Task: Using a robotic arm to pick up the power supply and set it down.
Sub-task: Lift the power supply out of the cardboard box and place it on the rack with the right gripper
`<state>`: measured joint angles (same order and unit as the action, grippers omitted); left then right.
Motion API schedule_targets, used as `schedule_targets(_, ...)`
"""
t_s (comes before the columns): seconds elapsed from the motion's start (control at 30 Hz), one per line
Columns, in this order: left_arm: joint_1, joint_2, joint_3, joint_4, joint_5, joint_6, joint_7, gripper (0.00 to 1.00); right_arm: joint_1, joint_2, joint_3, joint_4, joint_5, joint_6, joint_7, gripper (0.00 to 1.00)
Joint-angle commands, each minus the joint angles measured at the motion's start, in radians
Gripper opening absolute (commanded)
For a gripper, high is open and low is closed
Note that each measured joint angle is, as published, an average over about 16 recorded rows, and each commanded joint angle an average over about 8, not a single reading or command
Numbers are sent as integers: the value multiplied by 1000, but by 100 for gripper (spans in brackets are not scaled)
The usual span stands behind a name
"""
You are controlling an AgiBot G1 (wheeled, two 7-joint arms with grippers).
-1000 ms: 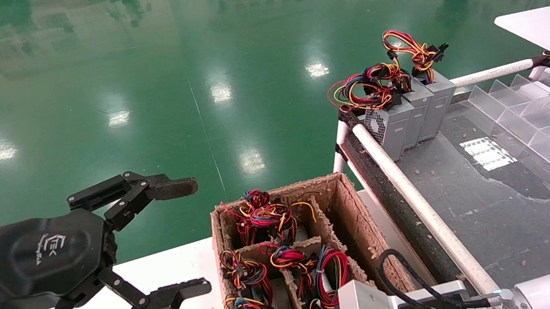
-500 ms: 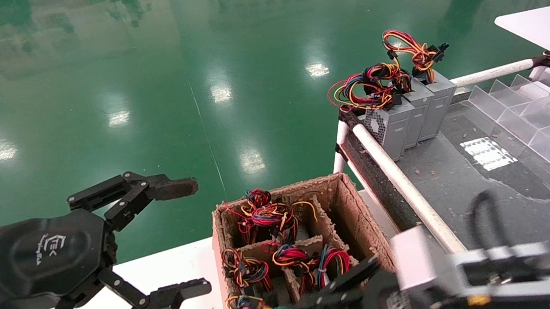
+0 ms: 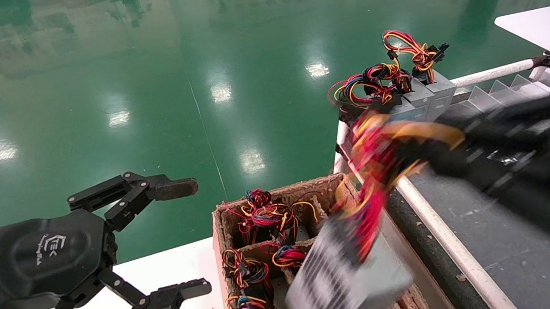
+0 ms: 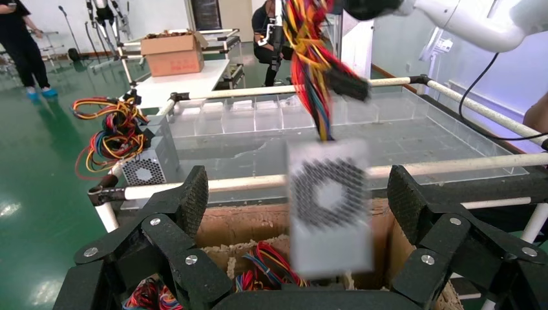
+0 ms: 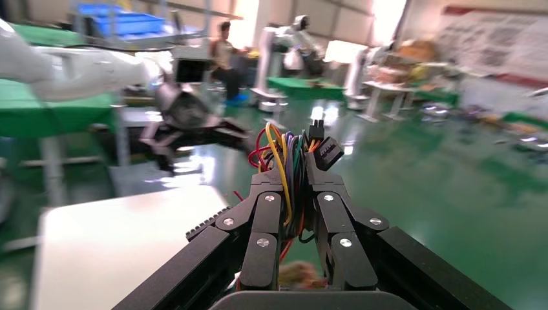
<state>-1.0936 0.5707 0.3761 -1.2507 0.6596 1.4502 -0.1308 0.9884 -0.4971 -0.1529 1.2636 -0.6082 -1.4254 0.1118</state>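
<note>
A grey power supply (image 3: 345, 278) with a perforated vent face hangs tilted by its wires above the cardboard box (image 3: 354, 212). My right gripper (image 3: 434, 153) is shut on its red, yellow and orange wire bundle (image 5: 289, 158), above the rail at the table's edge. In the right wrist view the fingers (image 5: 268, 213) pinch the wires close together. My left gripper (image 3: 200, 235) stays open at the left over the white table, apart from the box. In the left wrist view the hanging power supply (image 4: 331, 206) shows beyond the open left gripper (image 4: 298, 194).
The box's compartments hold several more wired power supplies (image 3: 266, 220). Three more power supplies (image 3: 424, 99) stand at the far corner of the dark table (image 3: 511, 233), behind a white rail (image 3: 436, 230). Clear plastic dividers (image 3: 524, 98) line its right side.
My right gripper has risen out of the box and moved up and right, lifting the power supply by its wires. The left arm has not moved.
</note>
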Motion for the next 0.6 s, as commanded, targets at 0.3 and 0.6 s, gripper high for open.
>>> schedule_targets(0.3,0,0,0,0,0,0,0,100,-29,135,98,-154,-16,54,-104,0)
schedule_targets(0.6,0,0,0,0,0,0,0,100,89,139,47,-294,-186,153,-154,0)
